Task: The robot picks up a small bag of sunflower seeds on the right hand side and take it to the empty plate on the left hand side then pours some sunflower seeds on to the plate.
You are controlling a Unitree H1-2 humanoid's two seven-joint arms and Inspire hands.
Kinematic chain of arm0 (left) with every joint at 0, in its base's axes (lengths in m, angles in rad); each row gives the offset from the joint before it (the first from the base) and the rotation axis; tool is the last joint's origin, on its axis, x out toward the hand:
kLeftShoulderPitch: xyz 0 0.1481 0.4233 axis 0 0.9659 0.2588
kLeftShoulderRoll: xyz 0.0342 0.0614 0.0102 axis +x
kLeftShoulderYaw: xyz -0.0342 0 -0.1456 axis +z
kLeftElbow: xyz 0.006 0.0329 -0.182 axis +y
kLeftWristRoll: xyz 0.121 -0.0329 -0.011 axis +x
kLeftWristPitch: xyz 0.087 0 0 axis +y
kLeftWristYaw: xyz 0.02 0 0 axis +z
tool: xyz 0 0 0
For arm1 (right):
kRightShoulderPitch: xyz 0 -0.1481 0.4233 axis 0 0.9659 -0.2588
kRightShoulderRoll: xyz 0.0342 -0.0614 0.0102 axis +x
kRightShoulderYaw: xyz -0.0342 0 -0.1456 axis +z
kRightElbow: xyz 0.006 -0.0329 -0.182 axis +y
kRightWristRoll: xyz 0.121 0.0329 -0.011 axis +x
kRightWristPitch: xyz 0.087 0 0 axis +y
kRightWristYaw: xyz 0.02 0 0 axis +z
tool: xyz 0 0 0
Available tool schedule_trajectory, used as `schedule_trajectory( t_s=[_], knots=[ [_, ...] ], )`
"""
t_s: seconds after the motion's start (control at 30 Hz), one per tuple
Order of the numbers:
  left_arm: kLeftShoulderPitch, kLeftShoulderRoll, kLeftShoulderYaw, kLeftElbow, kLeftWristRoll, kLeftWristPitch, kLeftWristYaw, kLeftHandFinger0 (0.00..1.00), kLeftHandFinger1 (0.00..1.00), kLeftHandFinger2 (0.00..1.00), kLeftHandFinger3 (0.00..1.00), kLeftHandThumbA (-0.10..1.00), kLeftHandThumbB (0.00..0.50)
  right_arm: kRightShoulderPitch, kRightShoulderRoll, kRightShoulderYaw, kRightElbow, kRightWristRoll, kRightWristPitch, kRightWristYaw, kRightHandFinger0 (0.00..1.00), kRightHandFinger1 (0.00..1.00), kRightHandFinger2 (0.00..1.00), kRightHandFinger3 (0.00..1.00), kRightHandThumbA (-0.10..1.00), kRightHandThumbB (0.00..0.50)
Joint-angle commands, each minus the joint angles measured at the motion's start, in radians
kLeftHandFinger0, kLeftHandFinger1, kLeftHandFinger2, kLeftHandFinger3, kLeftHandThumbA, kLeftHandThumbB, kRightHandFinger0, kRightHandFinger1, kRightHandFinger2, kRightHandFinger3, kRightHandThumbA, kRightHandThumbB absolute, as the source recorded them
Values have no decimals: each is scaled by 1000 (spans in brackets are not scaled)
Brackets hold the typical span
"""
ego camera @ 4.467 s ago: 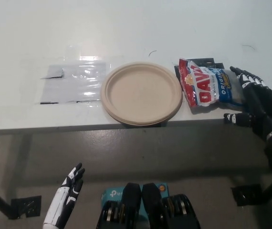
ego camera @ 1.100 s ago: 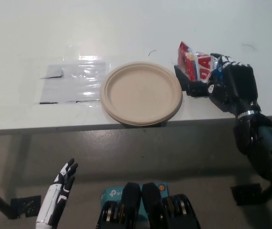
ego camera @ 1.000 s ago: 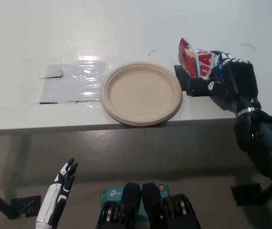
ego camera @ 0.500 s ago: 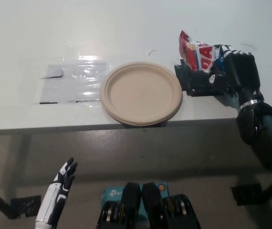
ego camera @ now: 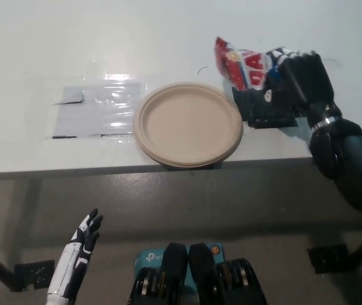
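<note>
A white table (ego camera: 168,38) is filling the upper part of the head view, its front edge running across the middle, with grey floor (ego camera: 187,203) showing below it. On the table a round tan plate (ego camera: 188,124) is sitting close to the front edge, and it is bare inside. To the plate's left a patch of clear, shiny tape (ego camera: 95,111) is lying flat on the tabletop. The black right hand (ego camera: 292,86) is reaching in from the right with its fingers curled tight around the sunflower seed bag (ego camera: 241,67), gripping it so that the red and white end is sticking out toward the plate. The bag is sitting just beyond the plate's upper right rim, beside it rather than over it. A small dark mat (ego camera: 257,117) is lying on the table under the hand. The white left hand (ego camera: 82,244) is hanging low at the lower left, well below the table edge, its fingers spread apart and holding nothing.
</note>
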Motion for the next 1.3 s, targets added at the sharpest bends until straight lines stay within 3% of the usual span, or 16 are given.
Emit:
schedule_trajectory(
  t_s=[0.0,0.1,0.3,0.43,0.8,0.9,1.03,1.13,1.2,1.27],
  knots=[
    [-11,7,8,-11,-14,-44,-3,1000,1000,1000,1000,1000,157,-81,-18,33,-46,-57,1,-31,0,250,696,614,-100,194],
    [-11,8,7,-15,-9,-37,-3,1000,1000,1000,1000,1000,156,-84,-13,56,-49,-74,0,-50,0,217,667,538,-100,207],
    [-16,9,7,-15,-12,-32,-6,1000,1000,1000,1000,1000,170,-95,-4,87,-42,-101,24,-30,0,249,714,558,-100,174],
    [-13,9,7,-26,-13,-24,-8,1000,1000,1000,1000,1000,165,-100,0,117,-30,-128,38,-28,0,227,668,518,-100,218],
    [-16,10,4,-20,-5,-33,-5,1000,1000,1000,1000,1000,169,-120,10,184,4,-182,86,-39,0,277,746,594,-100,247],
    [-15,9,3,-25,-4,-19,-7,1000,1000,1000,1000,1000,188,-132,11,225,12,-228,141,-57,0,290,766,630,-100,263],
    [-16,9,3,-26,-3,-21,-6,1000,1000,1000,1000,1000,172,-150,13,273,24,-267,193,-75,0,284,769,668,-100,284],
    [-17,10,2,-32,-5,-13,-10,1000,1000,1000,1000,1000,172,-164,11,310,35,-296,219,-93,0,259,751,709,-100,285],
    [-18,10,2,-31,-3,-17,-10,1000,1000,1000,1000,1000,167,-175,7,340,40,-324,235,-123,0,180,662,673,-100,286],
    [-17,10,2,-32,-4,-15,-11,1000,1000,1000,1000,1000,164,-184,5,356,45,-332,238,-128,0,175,660,660,-100,268]
  ],
)
